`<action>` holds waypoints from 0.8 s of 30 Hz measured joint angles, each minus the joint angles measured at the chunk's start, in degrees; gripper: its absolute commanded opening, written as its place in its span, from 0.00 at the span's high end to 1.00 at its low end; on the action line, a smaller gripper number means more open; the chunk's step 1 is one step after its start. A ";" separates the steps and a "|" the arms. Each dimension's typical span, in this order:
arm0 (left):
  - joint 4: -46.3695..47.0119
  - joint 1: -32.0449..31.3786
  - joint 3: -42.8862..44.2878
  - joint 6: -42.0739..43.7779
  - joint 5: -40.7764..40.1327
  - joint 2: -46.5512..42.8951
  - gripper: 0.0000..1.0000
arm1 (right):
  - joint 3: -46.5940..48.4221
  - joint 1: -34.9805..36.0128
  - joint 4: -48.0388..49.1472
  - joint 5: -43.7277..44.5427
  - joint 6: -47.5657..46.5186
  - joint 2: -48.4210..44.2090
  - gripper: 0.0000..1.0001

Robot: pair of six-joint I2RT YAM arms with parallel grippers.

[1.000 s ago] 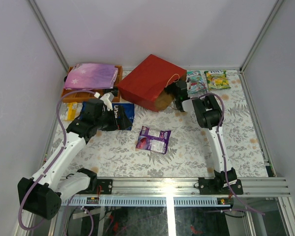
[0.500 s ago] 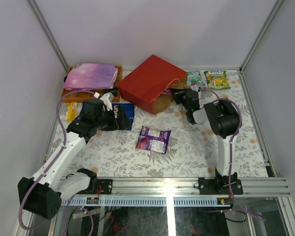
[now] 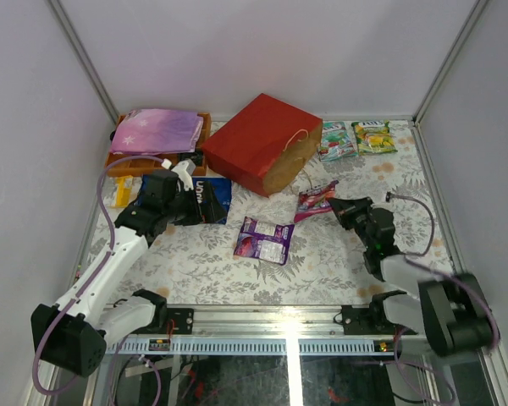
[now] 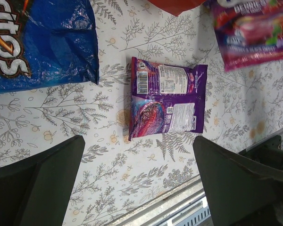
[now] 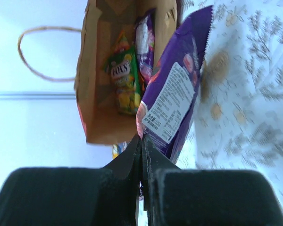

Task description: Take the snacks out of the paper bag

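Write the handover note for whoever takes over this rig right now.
Left gripper: open, holding nothing, beside the Doritos bag.
Right gripper: fingers shut on the pink-red packet, just outside the mouth of the paper bag, which lies on its side.
Done: the Doritos bag, purple packet, teal packet and green packet lie on the table outside the bag.
Left: set the pink-red packet down. A green-yellow packet and a second packet appear to be inside the bag.

overhead, left wrist: shared purple packet (image 3: 265,239)
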 measured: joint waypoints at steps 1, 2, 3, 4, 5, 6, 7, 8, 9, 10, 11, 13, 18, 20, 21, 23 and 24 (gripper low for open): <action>-0.02 0.00 0.00 0.00 0.00 0.04 0.00 | -1.88 -0.02 -4.11 -0.22 -1.81 -6.03 1.00; 0.00 0.00 0.00 0.02 0.00 0.11 0.00 | -3.10 -0.02 -8.48 -0.22 -3.56 -11.85 1.00; 0.00 0.00 0.00 0.02 0.00 0.20 0.00 | -3.85 -0.02 -13.84 -0.13 -5.46 -18.05 1.00; 0.00 0.02 0.00 0.02 0.00 0.33 0.00 | -4.24 0.00 -19.63 0.09 -7.34 -24.55 1.00; 0.00 0.02 0.00 0.02 0.02 0.46 0.00 | -4.37 0.00 -26.03 0.74 -9.25 -31.32 1.00; 0.00 0.02 0.00 0.02 0.02 0.57 0.00 | -4.37 0.00 -30.86 1.16 -10.69 -36.37 0.96; 0.00 0.02 -0.02 0.02 0.04 0.63 0.00 | -4.22 -0.02 -37.75 1.79 -12.55 -43.17 0.82; 0.00 0.02 -0.02 0.02 0.04 0.70 0.00 | -4.09 -0.04 -42.86 2.27 -13.79 -47.41 0.60; 0.00 0.02 -0.02 0.02 0.04 0.72 0.00 | -3.82 -0.04 -48.15 2.67 -15.06 -51.65 0.35; 0.00 0.02 -0.02 0.02 0.04 0.72 0.00 | -3.37 -0.09 -52.68 2.73 -16.11 -53.92 0.26; 0.00 0.02 -0.02 0.00 0.04 0.72 0.00 | -2.73 -0.11 -57.05 2.43 -17.25 -54.80 0.22; 0.00 0.02 -0.02 0.00 0.04 0.90 0.00 | -1.75 -0.11 -63.91 1.66 -19.56 -53.53 0.19; 0.02 -0.04 -0.74 0.00 0.02 1.01 0.00 | 4.15 -0.09 -80.24 0.83 -25.24 -45.92 0.19; -0.02 -0.11 -1.09 -0.02 -0.04 0.92 0.00 | 9.44 -0.11 -83.93 2.19 -27.52 -44.92 0.19; -0.02 -0.11 -1.18 0.00 -0.13 0.90 0.00 | 13.86 -0.11 -85.48 3.45 -29.18 -43.63 0.19; -0.02 -0.15 -1.18 0.00 -0.20 0.90 0.00 | 21.18 -0.11 -86.55 5.70 -31.95 -41.09 0.22; -0.02 -0.15 -1.18 0.00 -0.28 0.90 0.00 | 24.68 -0.11 -86.71 6.71 -33.35 -39.32 0.24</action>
